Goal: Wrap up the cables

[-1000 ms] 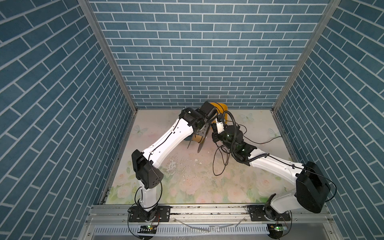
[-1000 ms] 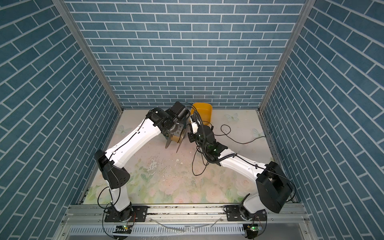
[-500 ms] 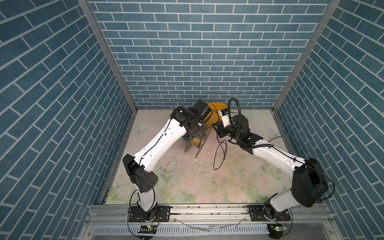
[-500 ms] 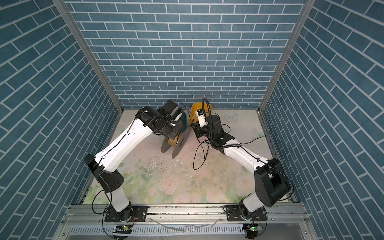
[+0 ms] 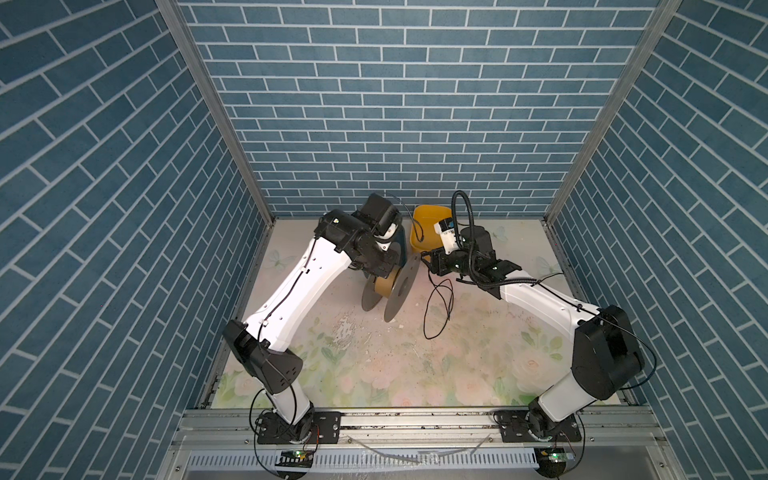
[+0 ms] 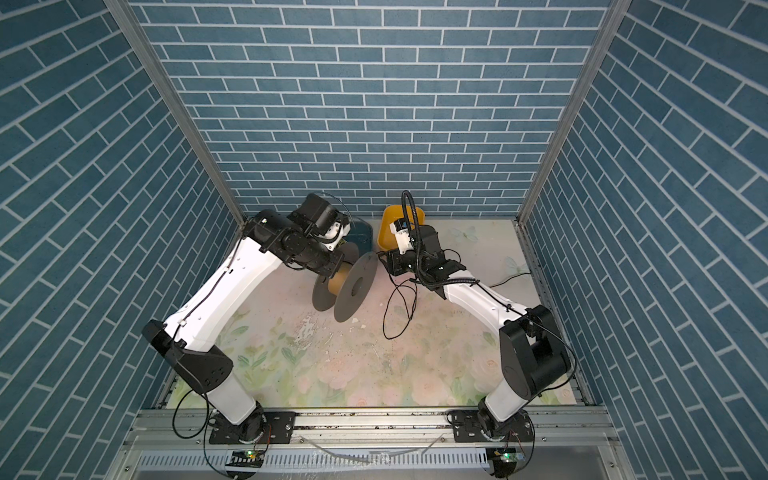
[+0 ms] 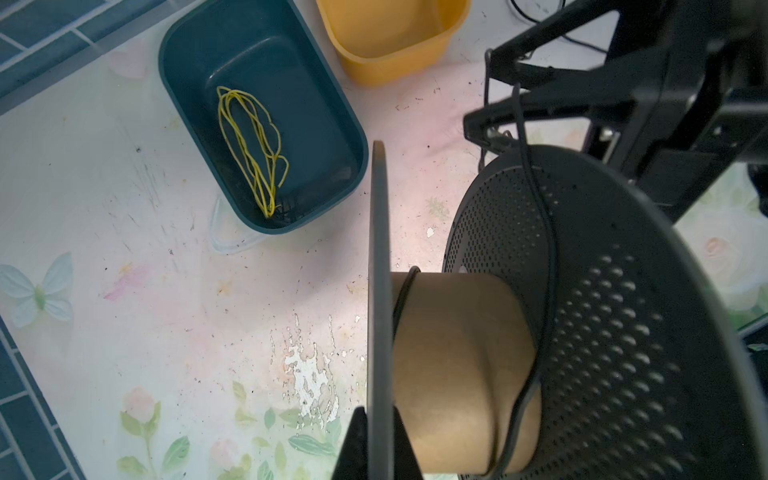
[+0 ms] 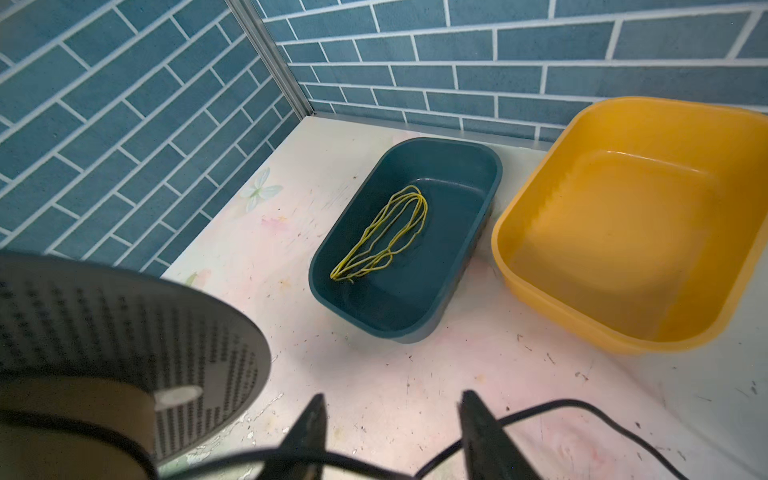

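- Left gripper (image 7: 374, 440): clamped tight on the flange edge of the spool (image 7: 457, 353).
- Right gripper (image 8: 390, 432): jaws parted, nothing pinched; the cable (image 8: 577, 402) crosses at its fingertips.
- Cable: one turn on the spool core, then over the perforated flange; loose loops trail frontward on the floral mat (image 5: 374, 374).
- Beyond: teal bin (image 8: 449, 199) holding yellow strands (image 8: 382, 241), with the yellow bin (image 8: 623, 216) beside it.
- Wrist label (image 5: 446, 226): unreadable.

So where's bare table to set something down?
The table is bare on its near half, short of spool and cable; also between blue bin and side wall. Crowded: far middle, around the yellow bin.
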Controlling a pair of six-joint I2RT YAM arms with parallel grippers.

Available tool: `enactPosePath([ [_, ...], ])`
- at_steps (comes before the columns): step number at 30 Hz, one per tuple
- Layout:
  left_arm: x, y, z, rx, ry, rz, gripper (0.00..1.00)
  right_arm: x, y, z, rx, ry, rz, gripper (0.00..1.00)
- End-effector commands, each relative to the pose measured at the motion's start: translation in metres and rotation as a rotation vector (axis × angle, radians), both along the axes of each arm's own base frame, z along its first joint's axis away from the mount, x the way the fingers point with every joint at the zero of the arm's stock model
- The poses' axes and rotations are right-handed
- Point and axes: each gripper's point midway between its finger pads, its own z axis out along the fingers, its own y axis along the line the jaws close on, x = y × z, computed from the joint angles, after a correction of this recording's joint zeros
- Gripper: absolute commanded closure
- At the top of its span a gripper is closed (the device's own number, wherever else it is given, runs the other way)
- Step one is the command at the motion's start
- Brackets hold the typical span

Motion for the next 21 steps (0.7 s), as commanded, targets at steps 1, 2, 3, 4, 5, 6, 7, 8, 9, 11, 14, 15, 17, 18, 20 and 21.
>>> enactPosePath([
  [1,0.000,-0.001,0.025,-0.104,-0.057,-0.019,1.00,-0.015,-0.006,0.018,0.073,-0.025,0.027,0.34],
  [2,0.000,-0.001,0.026,-0.112,-0.061,-0.021,1.00,-0.019,-0.009,0.021,0.085,-0.027,0.028,0.30],
  [3,-0.001,-0.003,0.029,-0.127,-0.068,-0.034,1.00,-0.022,-0.012,0.025,0.098,-0.028,0.024,0.25],
  [4,-0.002,-0.006,0.030,-0.142,-0.070,-0.050,1.00,-0.024,-0.016,0.028,0.108,-0.025,0.016,0.23],
  [5,-0.003,-0.008,0.031,-0.154,-0.076,-0.069,1.00,-0.025,-0.021,0.030,0.120,-0.010,-0.002,0.21],
  [6,-0.003,-0.010,0.031,-0.165,-0.086,-0.076,1.00,-0.024,-0.026,0.030,0.135,0.019,-0.023,0.20],
  [7,-0.003,-0.011,0.033,-0.174,-0.096,-0.084,1.00,-0.023,-0.030,0.030,0.151,0.049,-0.043,0.19],
  [8,-0.004,-0.012,0.034,-0.181,-0.107,-0.098,1.00,-0.020,-0.034,0.028,0.168,0.091,-0.065,0.18],
  [9,-0.003,-0.012,0.034,-0.183,-0.119,-0.104,1.00,-0.018,-0.037,0.025,0.188,0.134,-0.082,0.19],
  [11,-0.004,-0.012,0.039,-0.193,-0.147,-0.116,1.00,-0.016,-0.039,0.020,0.230,0.210,-0.102,0.21],
  [14,-0.006,-0.014,0.045,-0.212,-0.180,-0.141,1.00,-0.014,-0.036,0.009,0.271,0.314,-0.122,0.26],
  [15,-0.006,-0.014,0.047,-0.217,-0.193,-0.150,1.00,-0.013,-0.036,0.006,0.279,0.339,-0.130,0.27],
  [17,-0.008,-0.015,0.050,-0.226,-0.214,-0.169,1.00,-0.015,-0.032,-0.003,0.296,0.408,-0.134,0.30],
  [18,-0.009,-0.015,0.051,-0.231,-0.225,-0.179,1.00,-0.017,-0.030,-0.008,0.302,0.442,-0.132,0.30],
  [20,-0.009,-0.015,0.053,-0.236,-0.246,-0.187,1.00,-0.021,-0.028,-0.017,0.314,0.495,-0.131,0.31],
  [21,-0.009,-0.015,0.053,-0.237,-0.254,-0.186,1.00,-0.023,-0.027,-0.022,0.317,0.521,-0.128,0.32],
])
